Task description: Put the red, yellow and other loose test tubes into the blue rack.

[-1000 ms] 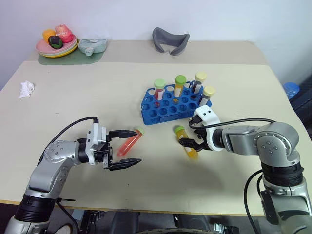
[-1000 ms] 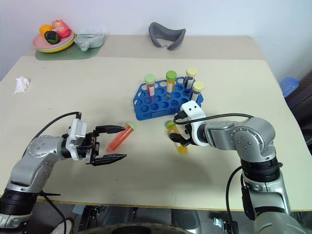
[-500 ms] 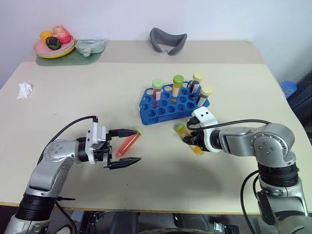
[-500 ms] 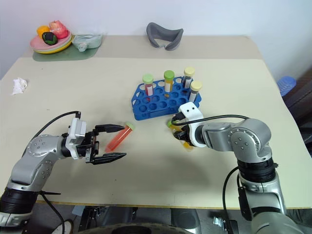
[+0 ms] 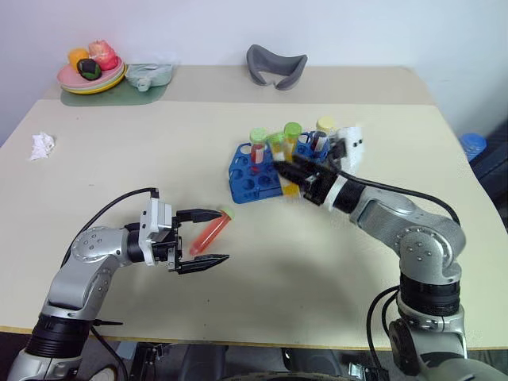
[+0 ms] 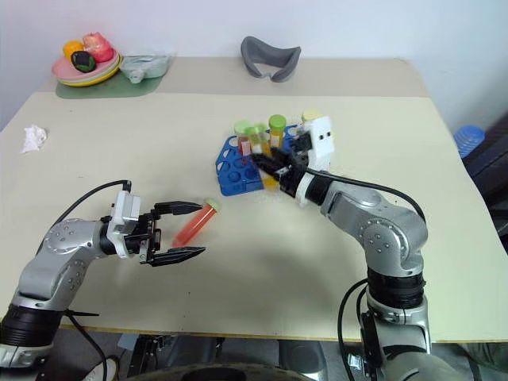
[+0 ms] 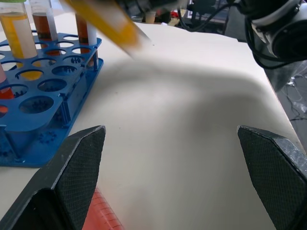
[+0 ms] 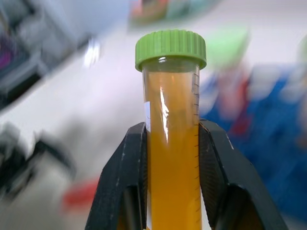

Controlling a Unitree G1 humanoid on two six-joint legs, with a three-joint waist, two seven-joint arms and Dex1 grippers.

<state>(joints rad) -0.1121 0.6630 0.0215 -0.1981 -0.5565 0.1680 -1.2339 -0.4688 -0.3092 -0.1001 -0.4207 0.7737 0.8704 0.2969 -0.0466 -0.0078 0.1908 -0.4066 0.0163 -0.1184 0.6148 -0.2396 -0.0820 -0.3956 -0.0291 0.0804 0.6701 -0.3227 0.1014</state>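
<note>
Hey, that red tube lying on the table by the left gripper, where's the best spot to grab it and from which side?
Probably mid-body. The red tube lies flat and slanted, its green cap pointing toward the blue rack. The open left gripper already has one finger on each side of it, so closing across the barrel from the robot's side looks simplest, leaving the bottom end free.

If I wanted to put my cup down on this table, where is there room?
The widest bare stretch lies between the crumpled tissue and the blue rack. The near edge, in front of the left gripper and red tube, is bare too. Around the rack it is crowded: the right gripper holds the yellow tube there.
</note>
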